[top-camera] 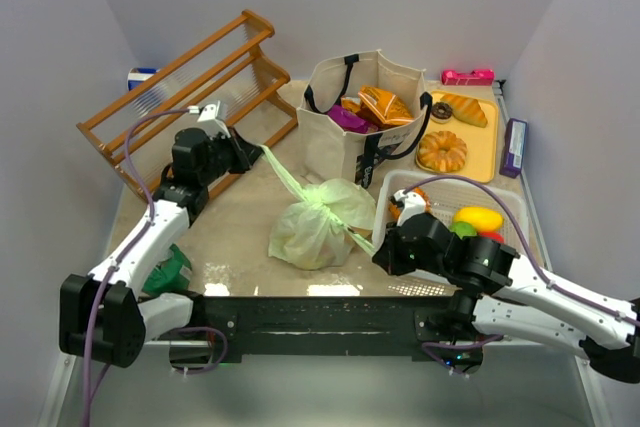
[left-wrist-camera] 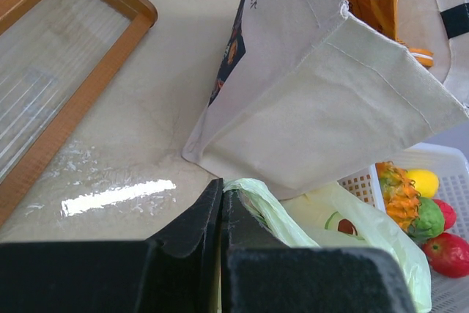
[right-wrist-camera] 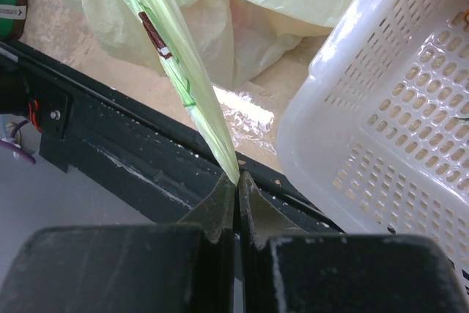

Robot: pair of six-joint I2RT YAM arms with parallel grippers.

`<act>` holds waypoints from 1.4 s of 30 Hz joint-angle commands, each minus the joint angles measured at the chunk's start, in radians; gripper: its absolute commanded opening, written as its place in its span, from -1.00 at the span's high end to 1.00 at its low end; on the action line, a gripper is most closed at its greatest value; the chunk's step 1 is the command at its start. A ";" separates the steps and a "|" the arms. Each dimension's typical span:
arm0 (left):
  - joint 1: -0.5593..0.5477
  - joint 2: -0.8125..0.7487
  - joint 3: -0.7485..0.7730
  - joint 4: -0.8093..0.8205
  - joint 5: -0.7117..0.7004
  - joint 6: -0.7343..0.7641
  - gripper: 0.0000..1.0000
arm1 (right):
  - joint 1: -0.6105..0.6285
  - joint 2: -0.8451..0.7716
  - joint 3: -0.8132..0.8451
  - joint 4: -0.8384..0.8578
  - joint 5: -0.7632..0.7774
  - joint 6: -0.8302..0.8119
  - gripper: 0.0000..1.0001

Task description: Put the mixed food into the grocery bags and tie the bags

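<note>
Tension is the hazard here: the green bag (top-camera: 315, 227) sits in the middle of the counter (top-camera: 240, 222), just in front of the canvas tote (top-camera: 365, 142). It appears cinched at its top, and its handles (top-camera: 285, 175) are stretched outward, one clamped in the left gripper (top-camera: 250, 154), the other in the right gripper (right-wrist-camera: 236, 181). Pulling harder could tear the thin film or slip a handle free. An uneven pull might drag the bag into the white basket (top-camera: 505, 197).
</note>
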 commanded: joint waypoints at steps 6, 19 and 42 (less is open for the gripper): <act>0.087 0.022 0.083 0.134 -0.143 0.074 1.00 | 0.004 -0.014 0.007 -0.266 -0.039 -0.050 1.00; 0.086 -0.048 0.218 -0.197 0.035 0.291 -1.00 | 0.003 0.243 0.433 -0.092 0.022 -0.395 -0.97; 0.090 -0.065 0.180 -0.137 0.044 0.298 -1.00 | -0.034 0.885 0.618 0.219 0.139 -0.795 -0.98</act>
